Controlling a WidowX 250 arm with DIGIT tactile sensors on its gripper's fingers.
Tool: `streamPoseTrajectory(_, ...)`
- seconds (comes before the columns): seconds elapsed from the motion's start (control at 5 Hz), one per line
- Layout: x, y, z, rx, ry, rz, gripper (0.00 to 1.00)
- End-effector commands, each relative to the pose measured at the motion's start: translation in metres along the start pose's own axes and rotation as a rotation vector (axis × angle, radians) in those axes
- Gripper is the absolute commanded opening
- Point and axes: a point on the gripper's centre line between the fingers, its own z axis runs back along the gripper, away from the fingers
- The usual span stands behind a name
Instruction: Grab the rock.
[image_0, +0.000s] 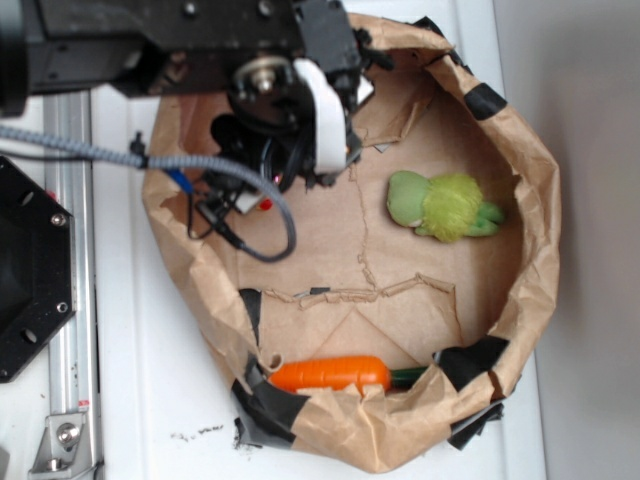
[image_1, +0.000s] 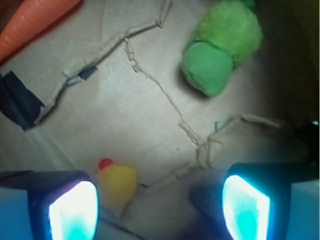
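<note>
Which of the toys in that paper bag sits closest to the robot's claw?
The yellow rubber duck, right beside the gripper; the green plush and carrot lie farther off.

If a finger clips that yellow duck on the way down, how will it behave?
The yellow duck looks small, rounded and smooth, so it would probably skid or tumble on the flat paper floor. It looks like soft rubber, so likely unbreakable. It sits close beside one finger of the open gripper, so contact seems plausible.

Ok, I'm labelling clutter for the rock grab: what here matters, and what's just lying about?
Job: gripper, open; rock, probably the dark lump low in the wrist view.
Lying about: duck, plush, carrot.
</note>
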Motion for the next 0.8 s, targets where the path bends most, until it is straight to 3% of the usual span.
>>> streamPoseTrajectory(0.0,0.005,0.012,-0.01,0.123,0.069,-0.118,1.0)
streamPoseTrajectory(0.2,0.005,0.016,-0.012,0.176,0.059,-0.122,1.0)
streamPoseTrajectory(0.4,0.006,0.022,-0.024,0.204,0.089,-0.155,1.0)
streamPoseTrajectory(0.6,0.009,0.021,-0.046,0.203,0.09,-0.206,1.0)
